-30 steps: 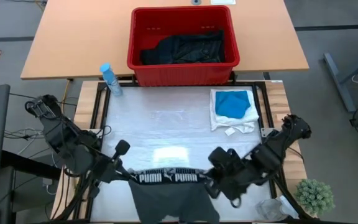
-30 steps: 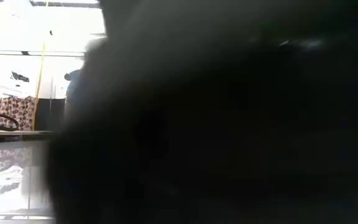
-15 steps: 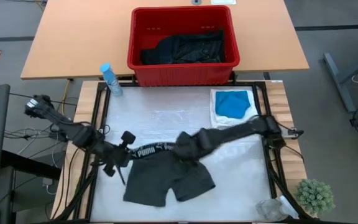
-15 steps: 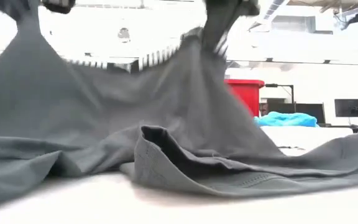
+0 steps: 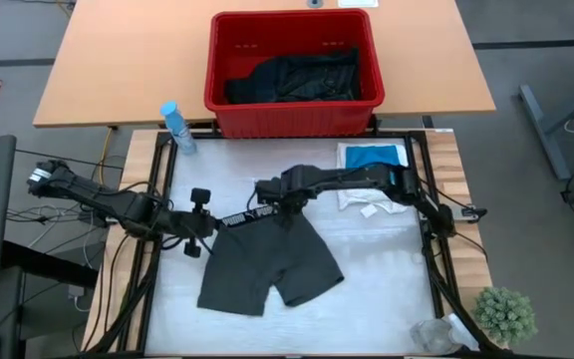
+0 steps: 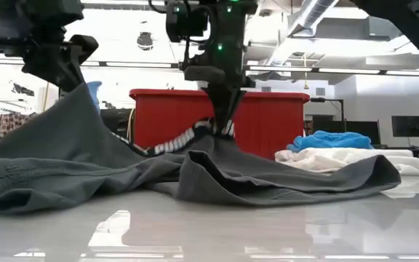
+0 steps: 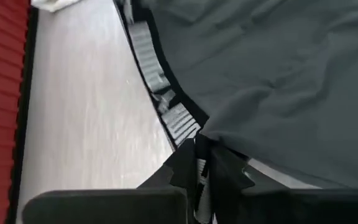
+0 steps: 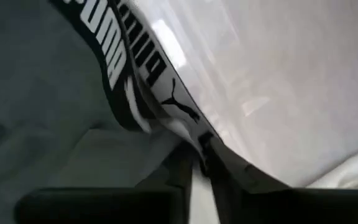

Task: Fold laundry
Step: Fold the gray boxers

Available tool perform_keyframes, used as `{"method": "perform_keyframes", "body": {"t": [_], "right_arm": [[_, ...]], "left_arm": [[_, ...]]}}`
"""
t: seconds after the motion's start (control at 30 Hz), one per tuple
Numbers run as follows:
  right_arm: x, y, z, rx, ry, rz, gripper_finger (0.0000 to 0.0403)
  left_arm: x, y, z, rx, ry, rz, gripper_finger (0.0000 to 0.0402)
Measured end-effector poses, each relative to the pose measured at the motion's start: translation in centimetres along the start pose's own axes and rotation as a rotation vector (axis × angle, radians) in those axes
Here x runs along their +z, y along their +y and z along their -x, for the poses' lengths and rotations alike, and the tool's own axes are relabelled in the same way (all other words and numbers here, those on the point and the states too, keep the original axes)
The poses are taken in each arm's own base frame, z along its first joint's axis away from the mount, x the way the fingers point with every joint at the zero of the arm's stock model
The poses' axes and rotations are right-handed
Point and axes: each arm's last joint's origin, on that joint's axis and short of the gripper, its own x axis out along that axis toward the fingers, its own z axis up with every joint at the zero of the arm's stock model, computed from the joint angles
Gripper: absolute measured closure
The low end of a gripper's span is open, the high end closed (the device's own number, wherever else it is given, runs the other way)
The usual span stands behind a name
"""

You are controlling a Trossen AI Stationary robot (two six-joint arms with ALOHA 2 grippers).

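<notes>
Dark grey shorts (image 5: 267, 269) with a black lettered waistband (image 5: 245, 216) lie on the white table top, legs toward the near edge. My left gripper (image 5: 205, 223) is shut on the waistband's left end. My right gripper (image 5: 270, 204), reaching in from the right, is opening at the waistband farther right. In the low view the left gripper (image 6: 75, 73) holds its corner raised, and the right gripper (image 6: 220, 125) stands low over the band. My left gripper pinches the waistband's left end (image 7: 199, 163) between its two fingers, coming slantwise down from the table's left. That corner (image 6: 86, 94) is held above the table, and the cloth slopes down from it to the top. My right gripper is loosening its two fingers around the waistband, from above, pointing steeply down. The band there (image 6: 217, 137) is raised a little, and the cloth around it rests on the table.
A red basket (image 5: 292, 70) with dark garments stands behind the table's far edge, with a blue bottle (image 5: 175, 127) at its left. A teal garment (image 5: 375, 165) on a folded white one (image 5: 377, 194) lies at the far right. A plant (image 5: 506, 311) stands at the near right.
Both grippers have sunk and carried the shorts from over the near edge toward the far edge. The right gripper has moved a little toward the left. The shorts, which hung down from the waistband, now lie spread on the table.
</notes>
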Motion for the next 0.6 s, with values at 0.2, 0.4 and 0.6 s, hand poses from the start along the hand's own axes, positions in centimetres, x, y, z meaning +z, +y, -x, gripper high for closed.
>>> {"method": "perform_keyframes", "body": {"t": [0.2,0.4,0.6], "right_arm": [[0.5,-2.3,0.3,0.002,0.018,-0.037,0.0211],[0.6,-3.3,0.2,0.053,0.063,-0.059,0.0135],[0.9,-3.5,0.1,0.087,0.056,-0.157,0.0128]], "left_arm": [[-0.2,0.8,-0.3,0.016,0.025,0.114,0.0326],[-0.7,1.4,-0.9,-0.063,0.083,0.309,0.0274],[-1.0,1.3,-1.8,-0.156,0.158,0.427,0.024]]}}
